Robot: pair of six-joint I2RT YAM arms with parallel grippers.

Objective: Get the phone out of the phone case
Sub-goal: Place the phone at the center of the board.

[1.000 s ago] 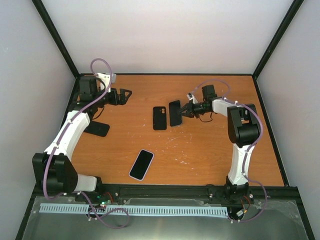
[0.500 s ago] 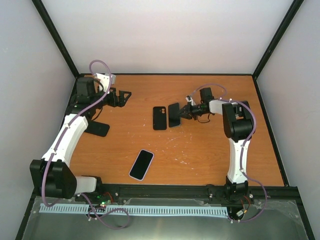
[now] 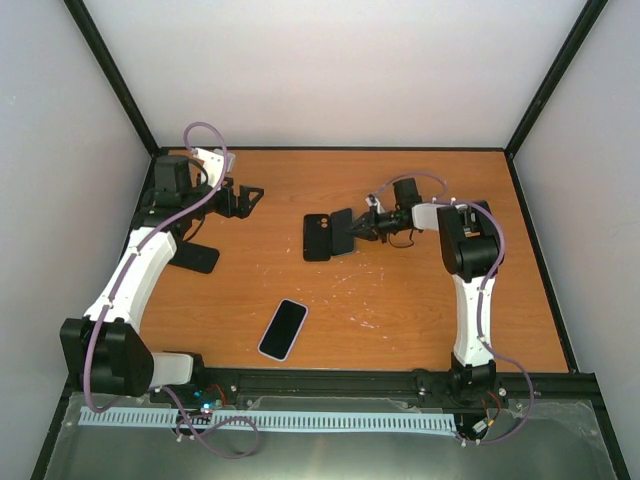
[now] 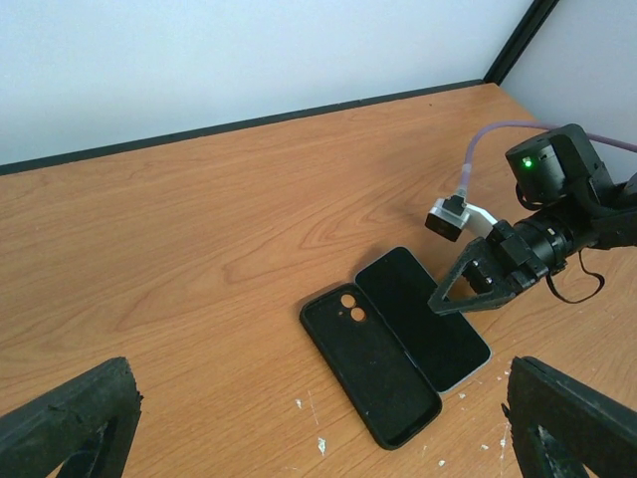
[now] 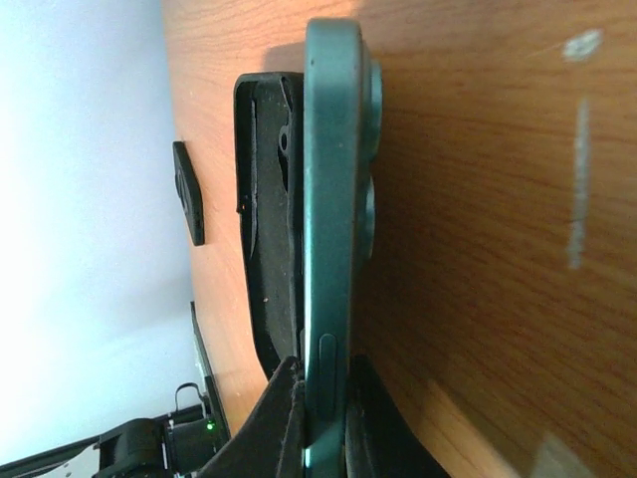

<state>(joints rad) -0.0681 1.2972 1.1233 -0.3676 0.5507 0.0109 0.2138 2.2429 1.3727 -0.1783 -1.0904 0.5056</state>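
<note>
Right gripper: jaws clamped on 1 edge of the dark green phone, which is out of its case and tilted. The empty black phone case lies just beside it on the table. Left gripper: jaws wide apart, holding nothing, over the table's far left.

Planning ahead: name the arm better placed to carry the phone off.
Right. The right hand is shut on the phone beside the empty case; the left hand hangs open, far off.
</note>
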